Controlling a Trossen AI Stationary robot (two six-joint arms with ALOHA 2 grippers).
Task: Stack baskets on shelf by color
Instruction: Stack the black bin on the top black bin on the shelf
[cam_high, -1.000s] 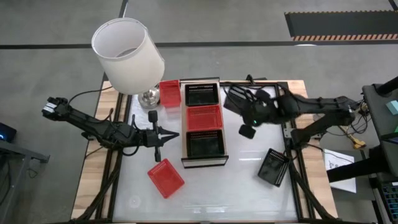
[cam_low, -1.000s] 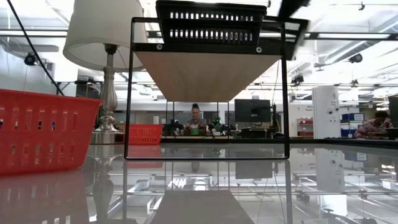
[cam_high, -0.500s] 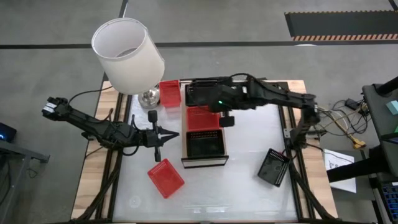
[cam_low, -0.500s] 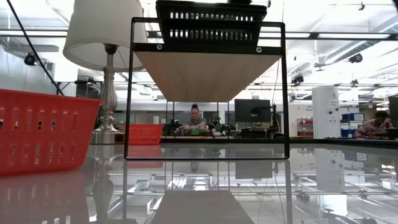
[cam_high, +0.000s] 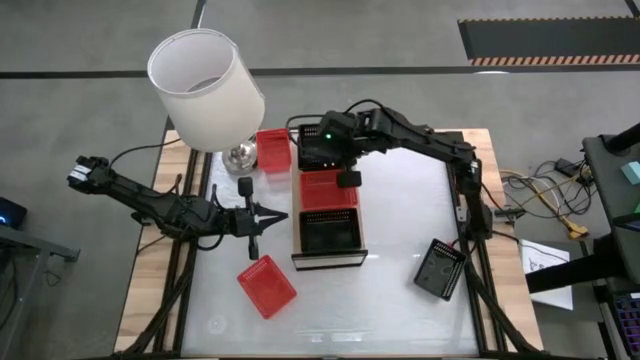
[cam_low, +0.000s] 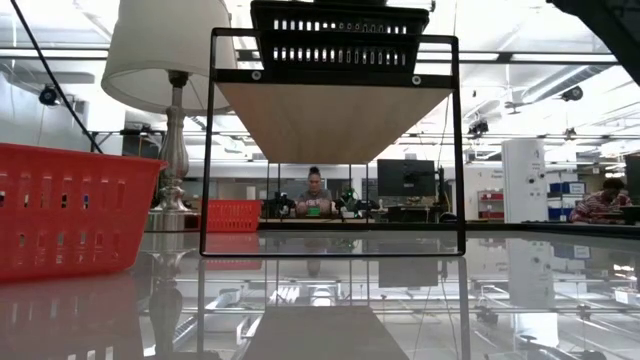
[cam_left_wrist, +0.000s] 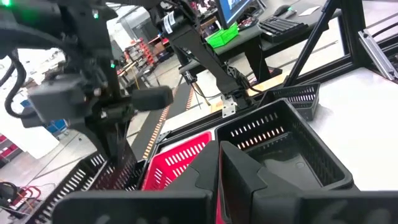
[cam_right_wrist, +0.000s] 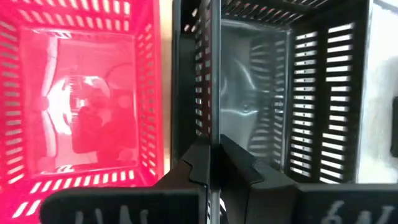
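Observation:
The shelf (cam_high: 330, 261) stands mid-table, seen from underneath in the low view (cam_low: 330, 120). On it sit three baskets in a row: a black one at the far end (cam_high: 322, 155), a red one in the middle (cam_high: 326, 192) and a black one at the near end (cam_high: 330, 232). My right gripper (cam_high: 347, 180) is shut on the rim of another black basket, holding it above the far black one. My left gripper (cam_high: 262, 218) waits shut, level, left of the shelf, pointing at it. Loose baskets rest on their bases on the table: red ones (cam_high: 267, 287) (cam_high: 272, 150) and a black one (cam_high: 440, 268).
A lamp with a white shade (cam_high: 205, 88) stands at the far left, its base beside the far red basket. The white tabletop (cam_high: 410, 220) lies bare between the shelf and the loose black basket. People sit at desks in the room behind (cam_low: 315, 195).
My right gripper has swung from the bare table right of the shelf toward the table's left and far edge, ending over the shelf's far half. It has rolled about its own axis on the way and stayed shut. The black basket it holds has moved with it; the other baskets have not moved.

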